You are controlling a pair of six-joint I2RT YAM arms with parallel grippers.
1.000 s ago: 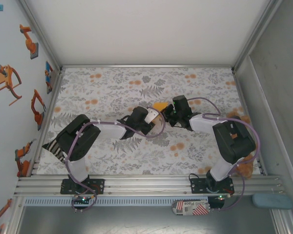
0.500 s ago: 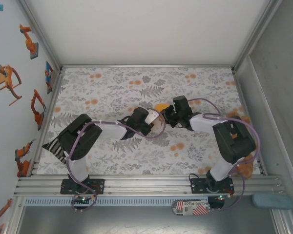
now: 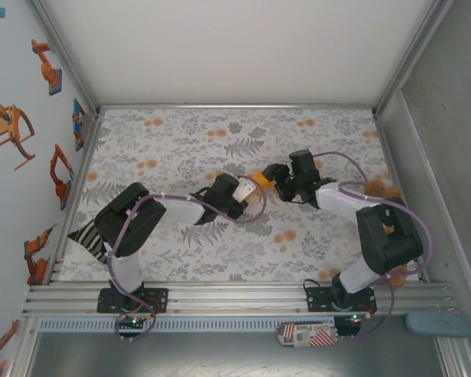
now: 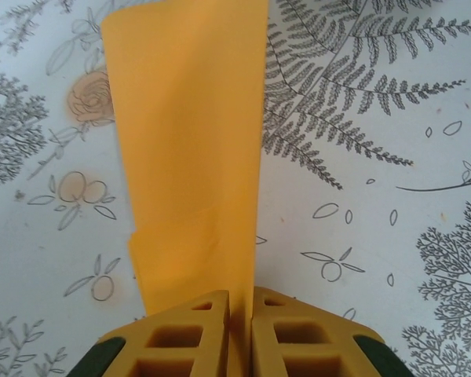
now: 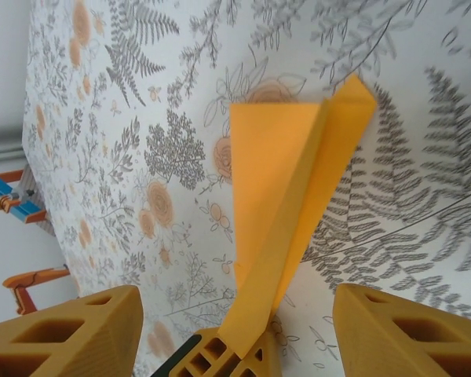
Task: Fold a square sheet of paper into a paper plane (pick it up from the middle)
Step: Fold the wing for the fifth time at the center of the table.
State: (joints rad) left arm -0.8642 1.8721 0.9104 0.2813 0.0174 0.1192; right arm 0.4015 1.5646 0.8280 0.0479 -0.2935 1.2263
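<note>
The paper plane [image 4: 188, 141] was held clamped in the closed left hand [image 4: 241, 302] above the cloth-covered bench [image 4: 392, 157], presumably to expose its crease. The right hand [image 3: 273, 174] was spread wide beside it, empty.

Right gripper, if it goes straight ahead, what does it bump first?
Most likely the folded paper, pinched by the left gripper straight ahead of the right gripper, whose jaws stand open; depth is unclear.

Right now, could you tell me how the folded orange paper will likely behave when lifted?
The folded paper probably holds its shape: its creased layers jut straight from the shut left gripper. It is likely light and easily crumpled, being thin.
</note>
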